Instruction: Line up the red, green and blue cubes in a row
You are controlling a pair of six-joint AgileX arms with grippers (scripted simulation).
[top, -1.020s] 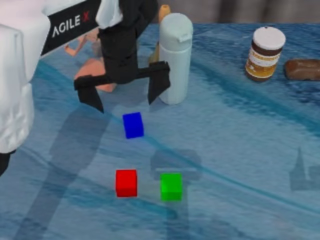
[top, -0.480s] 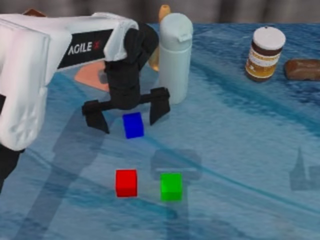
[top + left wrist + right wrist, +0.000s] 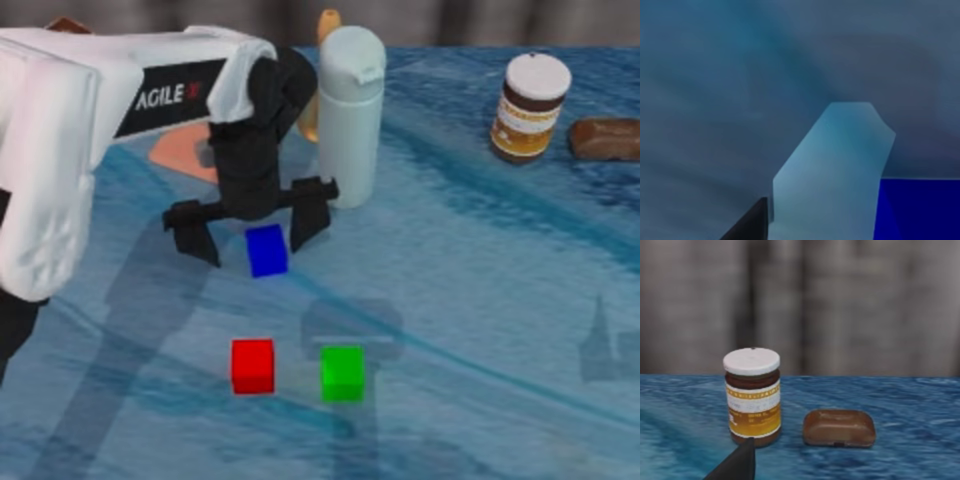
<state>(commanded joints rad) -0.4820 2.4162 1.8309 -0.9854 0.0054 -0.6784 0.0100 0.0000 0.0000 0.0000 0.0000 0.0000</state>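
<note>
The left gripper [image 3: 252, 230], jaws open, straddles the blue cube [image 3: 267, 250] at frame centre-left. Small, rigid, glossy, probably light and slippery: grip its flat opposite sides squarely.

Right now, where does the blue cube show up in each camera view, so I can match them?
Top view: the blue cube sits between the open fingers of the left gripper, in front of the white bottle.
Left wrist view: the blue cube fills the lower right corner, beside a pale lit patch of the table.
Right wrist view: not in it.
Landmark: the white bottle, in the top view only.
</note>
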